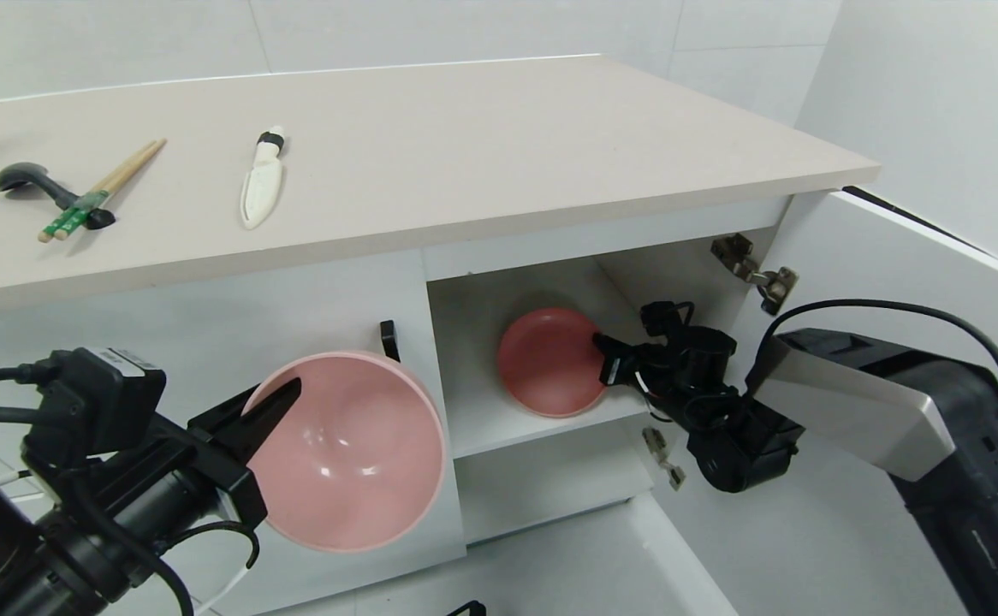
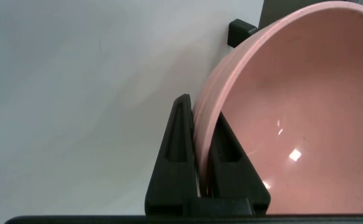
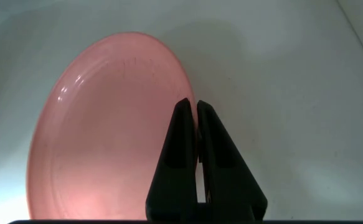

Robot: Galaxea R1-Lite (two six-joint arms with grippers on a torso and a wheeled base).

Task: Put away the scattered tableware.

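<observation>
Counter (image 1: 465, 154): pale top, bearing the loose small pieces at its left end. Cabinet (image 1: 542, 505): below the counter, door swung open to my right, one shelf (image 1: 482, 428) inside. Bowl (image 1: 353, 453): pink, held up on edge in front of the closed left door, hollow facing the camera; my left gripper (image 1: 281, 398) is clamped on its rim, one finger inside the wall and one outside, as the left wrist view (image 2: 200, 109) confirms. Plate (image 1: 550, 364): pink, inside the cabinet over the shelf, tilted; I cannot tell whether its lower edge touches the shelf. My right gripper (image 1: 606, 355) pinches its right rim, fingers nearly together with only the rim between them (image 3: 190, 106). Step in hand, as I judge it: setting the plate down. Best done by lowering until it lies flat, well back from the shelf's front edge, then opening and drawing straight out past the hinge side, leaving room for the bowl. Right arm: reaching in low from the right, wrist level. Left arm: low at the left, waiting. Knife (image 1: 262, 180), chopsticks (image 1: 101, 192), spoon (image 1: 28, 180): not yet stowed, the chopsticks lying across the spoon's handle.
</observation>
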